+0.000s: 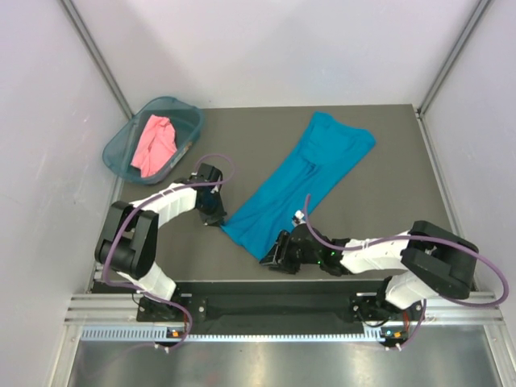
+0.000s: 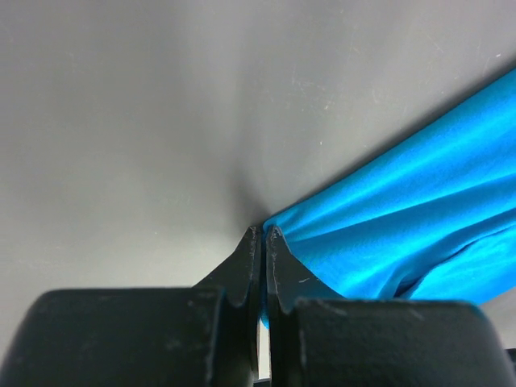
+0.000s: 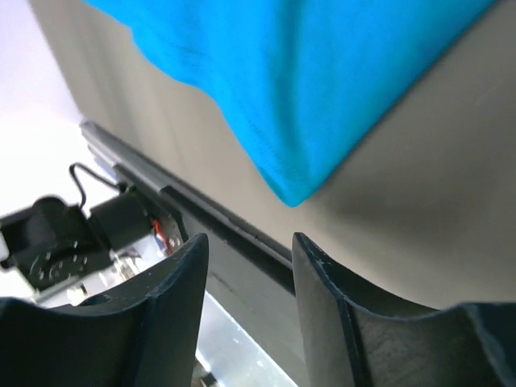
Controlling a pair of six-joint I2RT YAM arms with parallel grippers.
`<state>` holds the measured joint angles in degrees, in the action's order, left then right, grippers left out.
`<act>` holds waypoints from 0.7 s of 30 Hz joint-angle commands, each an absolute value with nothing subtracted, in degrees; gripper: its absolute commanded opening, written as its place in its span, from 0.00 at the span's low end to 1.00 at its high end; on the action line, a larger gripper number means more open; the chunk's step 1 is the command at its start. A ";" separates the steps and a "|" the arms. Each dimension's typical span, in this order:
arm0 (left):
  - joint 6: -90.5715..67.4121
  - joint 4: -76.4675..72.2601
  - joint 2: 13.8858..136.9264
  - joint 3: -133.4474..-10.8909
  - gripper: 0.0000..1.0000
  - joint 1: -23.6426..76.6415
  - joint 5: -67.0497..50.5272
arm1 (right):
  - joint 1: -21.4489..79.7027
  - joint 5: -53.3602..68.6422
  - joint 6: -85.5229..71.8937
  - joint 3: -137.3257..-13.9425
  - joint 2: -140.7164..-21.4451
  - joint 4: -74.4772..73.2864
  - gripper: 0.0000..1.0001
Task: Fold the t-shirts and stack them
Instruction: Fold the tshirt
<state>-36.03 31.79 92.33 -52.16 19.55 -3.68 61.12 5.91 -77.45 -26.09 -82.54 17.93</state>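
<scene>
The teal-blue t-shirt (image 1: 310, 173) lies folded into a long strip, running diagonally from the far right of the table to the near middle. My left gripper (image 1: 216, 211) is shut on its near-left corner; in the left wrist view the cloth (image 2: 403, 218) runs in between the closed fingers of the gripper (image 2: 264, 231). My right gripper (image 1: 270, 260) is open and empty, low over the table just short of the shirt's near corner (image 3: 294, 189); the gripper (image 3: 248, 239) is not touching it. The salmon-pink t-shirt (image 1: 155, 145) lies crumpled in the basket.
The teal plastic basket (image 1: 113, 149) stands at the far left corner of the dark table (image 1: 387, 193). The table's near edge and a metal rail (image 3: 161, 181) lie right beside my right gripper. White walls enclose the sides and the back.
</scene>
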 commanded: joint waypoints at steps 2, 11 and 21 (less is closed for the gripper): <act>-35.24 32.08 89.39 -51.33 0.00 19.07 -2.55 | 63.19 0.35 -83.58 -27.60 -85.25 18.01 0.45; -34.19 32.34 89.03 -50.80 0.00 19.07 -2.81 | 63.46 -5.27 -84.46 -28.21 -86.66 14.68 0.45; -34.10 31.29 88.95 -50.01 0.00 19.07 -2.99 | 63.46 -7.30 -84.20 -28.83 -89.03 13.27 0.33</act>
